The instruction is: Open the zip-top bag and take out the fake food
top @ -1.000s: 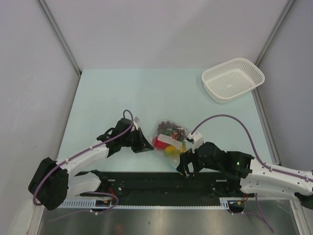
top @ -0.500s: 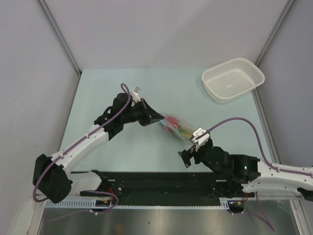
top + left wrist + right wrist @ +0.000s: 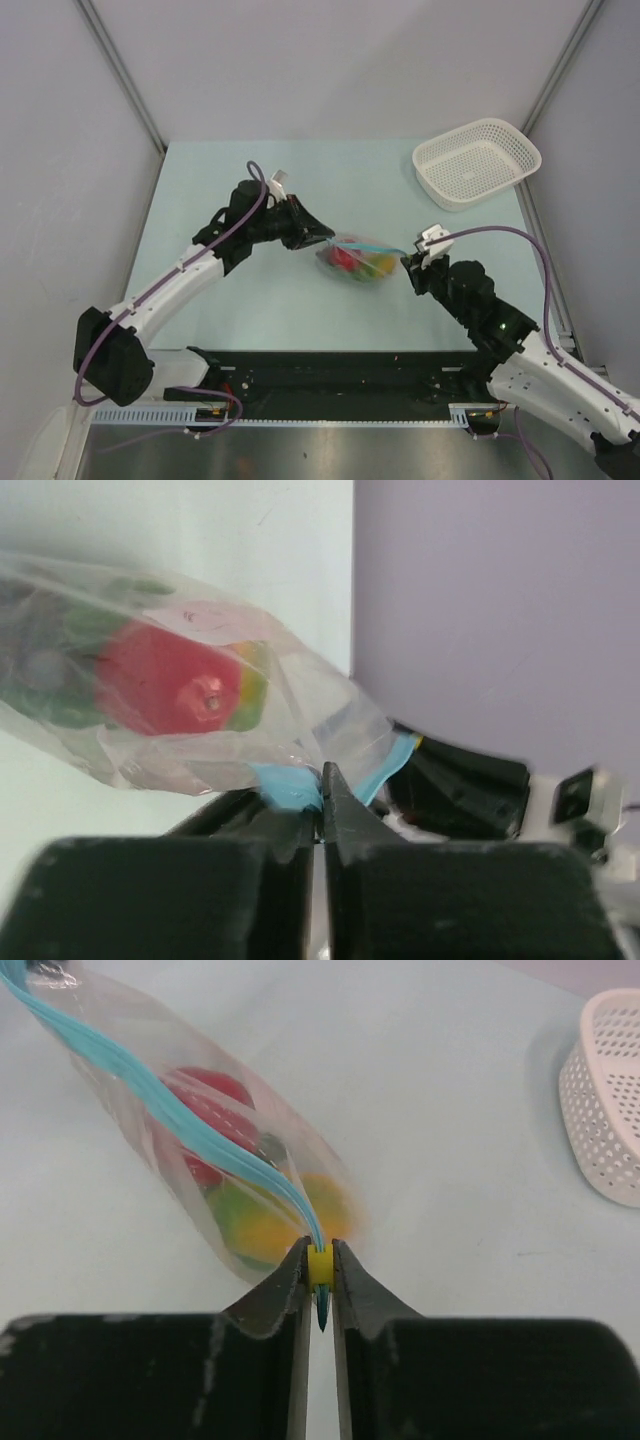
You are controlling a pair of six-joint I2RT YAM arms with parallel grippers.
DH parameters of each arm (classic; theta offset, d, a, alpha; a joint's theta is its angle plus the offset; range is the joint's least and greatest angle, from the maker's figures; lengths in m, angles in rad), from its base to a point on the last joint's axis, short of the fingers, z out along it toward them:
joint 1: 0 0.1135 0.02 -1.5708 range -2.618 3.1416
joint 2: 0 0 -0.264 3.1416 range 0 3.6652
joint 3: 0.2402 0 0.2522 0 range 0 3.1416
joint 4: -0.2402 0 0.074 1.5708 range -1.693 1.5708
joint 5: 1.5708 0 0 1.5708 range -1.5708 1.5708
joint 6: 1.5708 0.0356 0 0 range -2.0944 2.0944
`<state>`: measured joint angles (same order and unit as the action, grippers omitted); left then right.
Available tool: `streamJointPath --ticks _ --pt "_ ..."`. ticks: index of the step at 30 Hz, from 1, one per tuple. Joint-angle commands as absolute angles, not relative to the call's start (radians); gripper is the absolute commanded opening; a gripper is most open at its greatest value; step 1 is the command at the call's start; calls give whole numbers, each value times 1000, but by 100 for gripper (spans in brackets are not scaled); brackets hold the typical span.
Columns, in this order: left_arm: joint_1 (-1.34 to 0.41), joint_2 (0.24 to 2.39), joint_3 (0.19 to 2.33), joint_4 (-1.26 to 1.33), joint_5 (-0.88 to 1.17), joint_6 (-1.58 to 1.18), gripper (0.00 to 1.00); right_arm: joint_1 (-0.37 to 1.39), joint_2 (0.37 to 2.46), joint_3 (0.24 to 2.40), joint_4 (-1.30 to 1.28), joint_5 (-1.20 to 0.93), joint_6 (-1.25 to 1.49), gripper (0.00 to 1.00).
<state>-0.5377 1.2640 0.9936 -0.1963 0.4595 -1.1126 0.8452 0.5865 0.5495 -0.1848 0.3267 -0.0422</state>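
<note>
Top view high, near edge, looking down; wrist views close, apparently opposed; share zip-top bag (image 3: 210, 1150).

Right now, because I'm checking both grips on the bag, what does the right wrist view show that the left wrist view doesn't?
Only right wrist: the white basket, and a clear look at the yellow slider pinched in the right gripper. Only left wrist: the left gripper shut on one end of the blue zip strip, grey wall behind. Both: the zip-top bag, that strip, the red apple inside.
</note>
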Motion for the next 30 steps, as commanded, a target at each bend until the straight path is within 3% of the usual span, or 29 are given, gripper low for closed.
streamJointPath --ticks 1,2,3,6,13,18,22,27,29,30 --pt "-541 1273 1171 -314 462 -835 33 723 672 656 -133 11 -98 10" --pt "-555 1275 1205 -375 430 -760 48 694 690 687 -177 -48 -104 2" --pt "-564 1275 1236 -450 402 -606 75 683 733 756 -207 -92 -121 0" --pt "-603 1272 1342 -566 301 -365 89 663 791 836 -297 -242 -141 0" --pt "-707 1242 1321 -376 386 59 84 614 890 971 -388 -460 -216 0" --pt "-707 1357 1419 -499 551 308 81 522 902 956 -390 -618 -241 0" --pt "-707 1494 1592 -675 757 405 82 480 914 995 -461 -693 -255 0" --pt "-719 1590 1626 -670 863 411 81 463 928 1020 -480 -724 -249 0" --pt "-736 1620 1650 -702 885 420 78 454 934 1022 -460 -736 -235 0" --pt "-741 1638 1658 -718 885 428 71 453 939 1020 -447 -735 -224 0"
